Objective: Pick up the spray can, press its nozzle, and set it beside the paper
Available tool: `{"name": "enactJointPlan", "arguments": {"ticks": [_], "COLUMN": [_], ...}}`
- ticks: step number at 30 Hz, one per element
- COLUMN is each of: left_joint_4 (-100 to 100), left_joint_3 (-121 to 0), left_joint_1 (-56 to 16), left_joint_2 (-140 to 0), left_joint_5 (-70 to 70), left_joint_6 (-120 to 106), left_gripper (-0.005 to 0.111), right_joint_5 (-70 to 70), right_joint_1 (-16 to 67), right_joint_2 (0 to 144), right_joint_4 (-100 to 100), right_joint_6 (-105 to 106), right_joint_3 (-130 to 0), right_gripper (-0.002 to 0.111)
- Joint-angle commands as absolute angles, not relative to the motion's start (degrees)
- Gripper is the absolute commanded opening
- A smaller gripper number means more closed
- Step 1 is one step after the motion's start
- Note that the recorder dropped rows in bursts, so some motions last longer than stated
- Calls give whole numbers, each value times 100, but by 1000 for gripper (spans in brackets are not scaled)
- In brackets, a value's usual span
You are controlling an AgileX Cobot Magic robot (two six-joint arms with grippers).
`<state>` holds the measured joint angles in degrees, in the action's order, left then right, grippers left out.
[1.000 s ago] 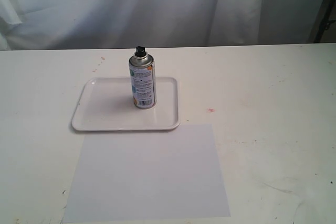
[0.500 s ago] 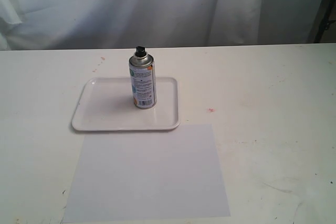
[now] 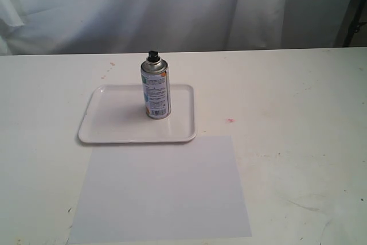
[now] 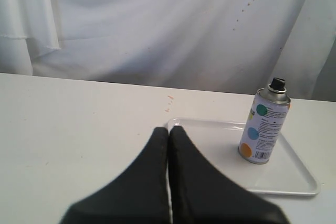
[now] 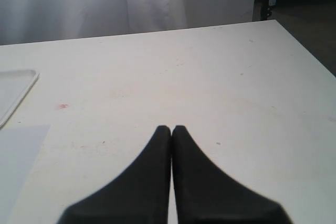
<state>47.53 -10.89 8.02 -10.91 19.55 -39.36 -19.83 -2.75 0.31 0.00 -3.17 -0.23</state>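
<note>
The spray can [image 3: 156, 91] stands upright on the right half of a glossy white tray [image 3: 109, 127], its black nozzle [image 3: 153, 55] on top. The left wrist view shows the spray can [image 4: 262, 129] too, with its coloured dots and its nozzle [image 4: 277, 83]. The pale lavender paper [image 3: 163, 190] lies flat just in front of the tray. My left gripper [image 4: 169, 129] is shut and empty, well short of the can. My right gripper [image 5: 171, 128] is shut and empty over bare table, with a corner of the paper [image 5: 18, 156] off to one side. Neither gripper appears in the exterior view.
The white table [image 3: 298, 101] has a small red stain [image 3: 230, 120] right of the tray. A white curtain [image 3: 172, 4] hangs behind the far edge. In the right wrist view the table's corner [image 5: 273, 22] and the dark floor beyond show.
</note>
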Motion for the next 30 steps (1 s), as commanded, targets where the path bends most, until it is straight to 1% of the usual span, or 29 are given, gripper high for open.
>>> {"name": "enactJointPlan", "arguments": {"ticks": [1,6,14,18,24,30], "left_joint_4": [4734,3856,1789,1077,722,563], "left_joint_3": [-1071,-1060,-682,-619,-215,0], "left_joint_1": [773,773,800,759,325,102], "left_joint_2": [-808,-236,0,0,0,0], "left_joint_5": [1930,2159,1968,1764,1057,1047], "left_joint_6": [-3945,-3714,-1425,-688,-532,-304], "left_gripper": [0,0,0,0,0,0], "right_joint_5": [-1981,-1981,-1981,-1981,-1981,-1981], "right_joint_1": [-295,-295,-295,-295,-295,-295], "right_joint_2": [0,0,0,0,0,0], "right_joint_4": [-62,-62,-62,-62,-62,-62], "right_joint_6": [-341,-341,-341,-339,-339,-339], "right_joint_3": [0,0,0,0,0,0], "right_gripper": [0,0,0,0,0,0]}}
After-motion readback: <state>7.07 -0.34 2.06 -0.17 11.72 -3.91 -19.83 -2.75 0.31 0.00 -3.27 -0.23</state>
